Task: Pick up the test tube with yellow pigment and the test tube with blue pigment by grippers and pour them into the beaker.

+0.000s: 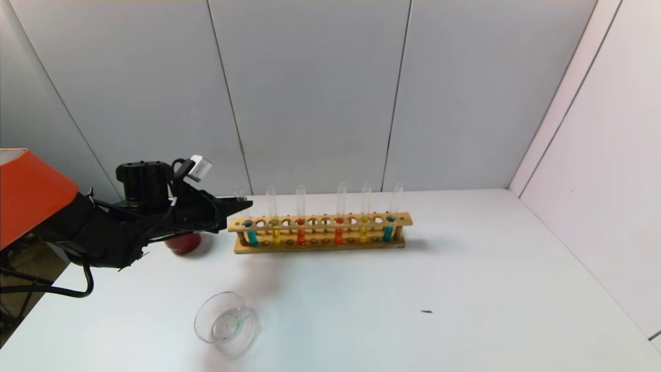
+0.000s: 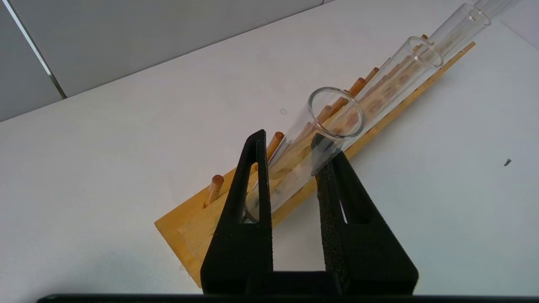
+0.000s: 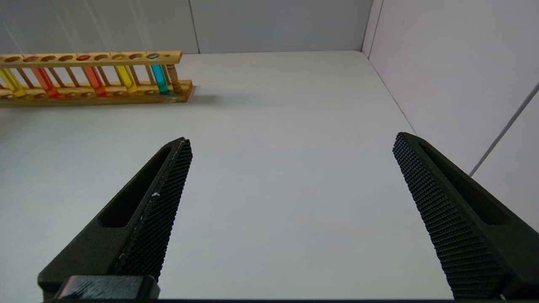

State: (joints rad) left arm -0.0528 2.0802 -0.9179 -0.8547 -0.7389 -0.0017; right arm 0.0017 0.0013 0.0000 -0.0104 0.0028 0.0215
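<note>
White table (image 1: 465, 268) | left tool (image 2: 290, 147) pinching blue-pigment tube (image 2: 311, 143) in rack (image 1: 320, 235) | right tool (image 3: 290, 147) spread

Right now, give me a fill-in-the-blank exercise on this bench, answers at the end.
1. The left gripper has its fingers around the rack's ____ tube, holding blue liquid.
2. The right gripper hangs ____ over bare table.
3. The beaker stands on the table, ____ the rack than the robot is.
4. The red cup sits behind the ____ arm.

Missing words: leftmost; open; nearer; left
</note>
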